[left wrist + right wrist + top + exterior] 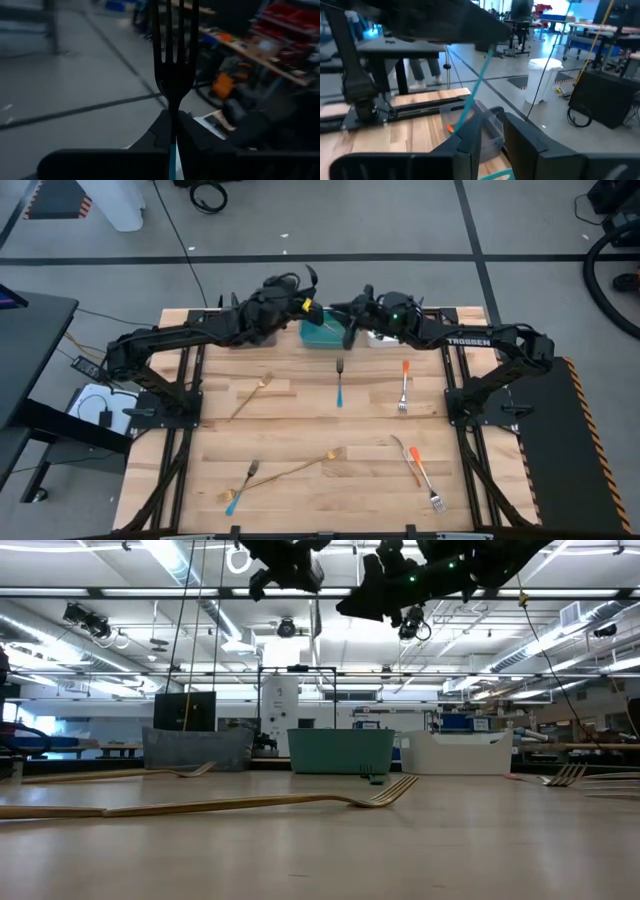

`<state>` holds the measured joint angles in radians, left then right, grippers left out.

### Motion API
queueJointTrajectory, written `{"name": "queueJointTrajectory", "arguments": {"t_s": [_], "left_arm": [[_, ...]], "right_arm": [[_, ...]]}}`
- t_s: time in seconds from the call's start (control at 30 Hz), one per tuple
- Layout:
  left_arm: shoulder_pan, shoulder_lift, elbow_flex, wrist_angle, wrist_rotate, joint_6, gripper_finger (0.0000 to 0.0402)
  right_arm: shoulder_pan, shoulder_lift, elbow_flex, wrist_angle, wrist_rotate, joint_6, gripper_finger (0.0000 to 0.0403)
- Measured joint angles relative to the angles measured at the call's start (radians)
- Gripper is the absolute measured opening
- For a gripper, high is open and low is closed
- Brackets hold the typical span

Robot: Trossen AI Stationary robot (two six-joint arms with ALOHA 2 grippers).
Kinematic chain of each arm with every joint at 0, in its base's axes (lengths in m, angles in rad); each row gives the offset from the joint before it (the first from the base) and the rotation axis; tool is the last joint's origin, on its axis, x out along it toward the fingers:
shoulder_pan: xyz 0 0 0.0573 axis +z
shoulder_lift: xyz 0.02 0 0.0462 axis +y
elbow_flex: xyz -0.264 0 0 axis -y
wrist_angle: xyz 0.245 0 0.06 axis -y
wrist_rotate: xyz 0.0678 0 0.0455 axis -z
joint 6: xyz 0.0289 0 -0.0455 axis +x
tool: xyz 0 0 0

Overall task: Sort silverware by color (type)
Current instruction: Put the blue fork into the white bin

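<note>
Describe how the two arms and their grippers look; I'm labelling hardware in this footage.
Both arms are dark, jointed and slim. The right arm bears white TROSSEN lettering, with a small green light near its wrist. The left arm has a yellow tag near its wrist. The left gripper and right gripper each have two dark, flat, angular fingers.

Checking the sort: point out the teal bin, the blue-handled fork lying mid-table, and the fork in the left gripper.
teal bin (pixel 340 752): low view, on its front wall.
blue-handled fork (pixel 339 388): high view, on its blue handle.
fork in the left gripper (pixel 174 75): left wrist view, at the base of its tines.
</note>
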<state>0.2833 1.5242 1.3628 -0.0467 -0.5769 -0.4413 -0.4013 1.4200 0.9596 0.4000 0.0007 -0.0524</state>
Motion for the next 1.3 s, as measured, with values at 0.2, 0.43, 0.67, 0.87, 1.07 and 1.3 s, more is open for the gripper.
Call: {"name": "queueJointTrajectory", "arguments": {"t_s": [0.2,0.43,0.67,0.87,1.07,1.3], "left_arm": [[0.010,0.000,0.000,0.114,0.101,0.069,0.0020],[0.044,0.000,0.000,0.117,0.173,0.092,0.0020],[0.052,0.000,0.000,0.122,0.212,0.130,0.0020],[0.053,0.000,0.000,0.125,0.223,0.176,0.0020],[0.056,0.000,0.000,0.123,0.245,0.209,0.0020],[0.062,0.001,-0.001,0.119,0.253,0.269,0.0021]], "right_arm": [[0.009,0.000,0.000,0.039,0.000,0.067,0.0101],[0.040,0.000,0.000,0.108,0.046,0.101,0.0101],[0.044,0.045,0.009,0.167,0.100,0.195,0.0101],[0.059,0.136,0.108,0.165,0.129,0.178,0.0101],[0.060,0.183,0.178,0.083,0.162,0.149,0.0095],[0.059,0.179,0.191,0.023,0.171,0.135,0.0010]]}}
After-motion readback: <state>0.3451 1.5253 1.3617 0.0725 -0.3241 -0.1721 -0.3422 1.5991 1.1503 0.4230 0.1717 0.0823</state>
